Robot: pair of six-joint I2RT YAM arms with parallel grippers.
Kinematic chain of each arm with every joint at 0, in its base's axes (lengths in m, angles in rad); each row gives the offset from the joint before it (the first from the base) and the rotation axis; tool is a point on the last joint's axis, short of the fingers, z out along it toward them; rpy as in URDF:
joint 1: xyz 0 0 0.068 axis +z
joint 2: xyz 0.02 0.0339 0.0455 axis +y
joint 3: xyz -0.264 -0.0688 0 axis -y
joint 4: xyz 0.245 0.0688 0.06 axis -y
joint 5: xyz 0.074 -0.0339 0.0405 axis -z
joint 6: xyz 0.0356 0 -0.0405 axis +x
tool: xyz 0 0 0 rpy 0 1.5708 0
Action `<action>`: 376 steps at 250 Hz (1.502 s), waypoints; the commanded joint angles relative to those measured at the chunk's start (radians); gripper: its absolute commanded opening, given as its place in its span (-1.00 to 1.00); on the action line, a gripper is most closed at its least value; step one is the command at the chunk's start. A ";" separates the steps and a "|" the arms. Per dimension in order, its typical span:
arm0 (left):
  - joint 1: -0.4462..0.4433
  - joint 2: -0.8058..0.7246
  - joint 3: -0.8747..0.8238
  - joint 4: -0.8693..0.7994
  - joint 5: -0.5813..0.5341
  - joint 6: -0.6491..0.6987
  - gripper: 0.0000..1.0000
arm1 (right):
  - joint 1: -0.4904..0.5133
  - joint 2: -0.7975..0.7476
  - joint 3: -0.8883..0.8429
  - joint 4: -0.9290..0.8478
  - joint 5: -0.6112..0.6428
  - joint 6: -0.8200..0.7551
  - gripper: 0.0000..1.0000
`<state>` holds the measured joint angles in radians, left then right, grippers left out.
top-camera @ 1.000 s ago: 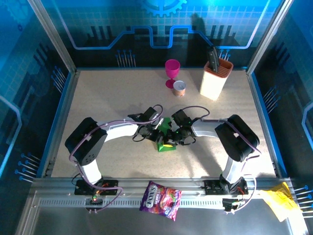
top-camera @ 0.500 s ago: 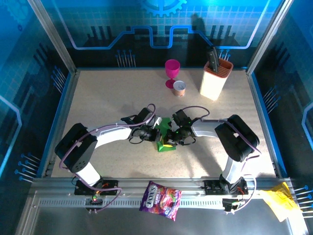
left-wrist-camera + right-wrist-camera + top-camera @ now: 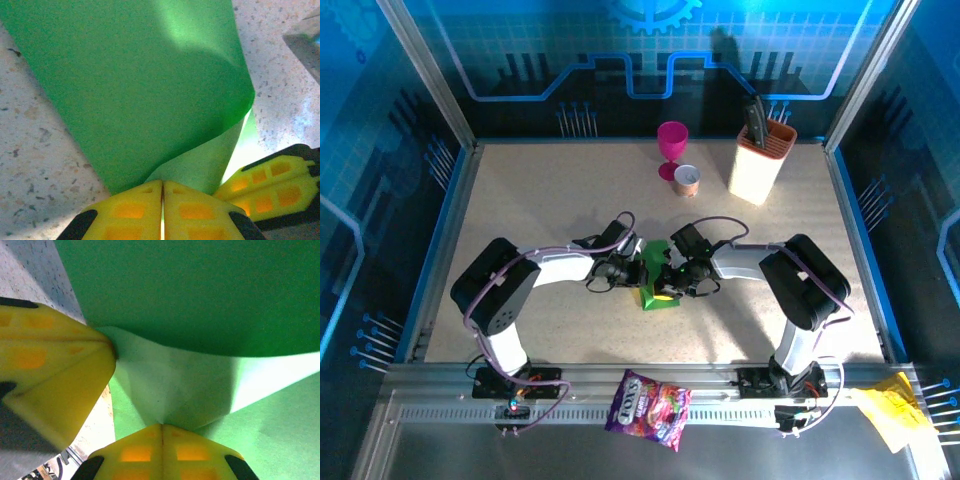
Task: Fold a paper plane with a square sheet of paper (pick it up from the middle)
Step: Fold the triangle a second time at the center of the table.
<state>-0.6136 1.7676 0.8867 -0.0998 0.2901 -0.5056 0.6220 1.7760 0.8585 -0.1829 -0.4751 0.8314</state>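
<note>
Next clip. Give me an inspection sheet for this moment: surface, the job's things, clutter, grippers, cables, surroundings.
Surface: speckled beige table, no spills seen.
Job's things: green sheet of paper, bent into a curve at the table centre; no finished plane.
Clutter: pink goblet, small can and beige holder with dark tools at the far side; purple snack bag and crumpled yellow paper on the front rail.
Grippers: left gripper and right gripper both shut on the green sheet of paper, tips close together.
Cables: purple cables run along both arms, no snag seen.
Surroundings: blue-lit enclosure walls; nothing else seen.
</note>
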 commanded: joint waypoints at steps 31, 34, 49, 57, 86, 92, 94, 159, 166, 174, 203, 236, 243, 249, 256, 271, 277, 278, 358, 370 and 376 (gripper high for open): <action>0.011 0.030 0.018 -0.056 -0.043 0.053 -0.81 | 0.009 0.015 0.017 -0.050 0.018 0.012 -1.00; 0.011 0.030 0.018 -0.057 -0.043 0.055 -0.81 | 0.009 0.013 0.028 -0.052 0.017 0.012 -1.00; 0.011 0.032 0.014 -0.061 -0.050 0.065 -0.83 | 0.005 0.001 0.062 -0.065 0.009 0.007 -1.00; 0.012 0.032 0.013 -0.065 -0.054 0.068 -0.85 | 0.002 -0.007 0.075 -0.071 0.006 0.005 -1.00; 0.012 0.032 0.011 -0.069 -0.055 0.077 -0.90 | -0.016 -0.043 0.117 -0.090 -0.007 -0.003 -1.00; 0.013 0.033 0.011 -0.068 -0.054 0.078 -0.92 | -0.020 -0.050 0.125 -0.093 -0.008 -0.005 -1.00; 0.012 0.032 0.010 -0.068 -0.056 0.079 -0.92 | -0.022 -0.052 0.128 -0.095 -0.007 -0.005 -1.00; 0.014 0.030 0.011 -0.069 -0.057 0.082 -0.96 | -0.052 -0.040 0.147 -0.111 -0.004 -0.021 -1.00; 0.014 0.030 0.011 -0.069 -0.056 0.082 -0.97 | -0.055 -0.035 0.138 -0.104 -0.004 -0.019 -1.00; 0.014 0.029 0.011 -0.070 -0.057 0.082 -0.97 | -0.057 -0.028 0.131 -0.093 -0.005 -0.017 -1.00; 0.014 0.026 0.012 -0.074 -0.061 0.084 -0.97 | -0.064 0.004 0.115 -0.075 0.004 -0.018 -1.00; 0.013 0.023 0.015 -0.079 -0.060 0.087 -0.98 | -0.067 0.047 0.113 -0.064 0.024 -0.023 -1.00; 0.014 0.021 0.016 -0.080 -0.058 0.087 -0.98 | -0.069 0.058 0.111 -0.064 0.027 -0.024 -1.00; 0.014 0.020 0.019 -0.081 -0.057 0.086 -0.98 | -0.068 0.065 0.110 -0.063 0.031 -0.023 -1.00; 0.014 0.017 0.021 -0.084 -0.055 0.090 -0.98 | -0.070 0.074 0.107 -0.064 0.037 -0.024 -1.00; 0.014 0.002 0.027 -0.091 -0.053 0.096 -0.97 | -0.071 0.090 0.101 -0.066 0.048 -0.024 -1.00; 0.014 -0.006 0.032 -0.097 -0.051 0.099 -0.97 | -0.072 0.096 0.098 -0.064 0.050 -0.025 -1.00; 0.014 -0.007 0.032 -0.099 -0.050 0.099 -0.97 | -0.073 0.096 0.097 -0.065 0.051 -0.025 -1.00; -0.006 -0.160 0.062 -0.196 0.048 0.154 -0.85 | -0.075 0.107 0.059 -0.066 0.066 -0.025 -1.00; -0.025 -0.172 0.065 -0.209 0.067 0.163 -0.89 | -0.077 0.109 0.057 -0.064 0.066 -0.022 -1.00; -0.035 -0.176 0.067 -0.215 0.074 0.165 -0.93 | -0.074 0.111 0.054 -0.062 0.065 -0.021 -1.00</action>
<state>-0.6147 1.6386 0.9211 -0.2405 0.2935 -0.3897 0.5552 1.8507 0.9554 -0.2043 -0.4690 0.8188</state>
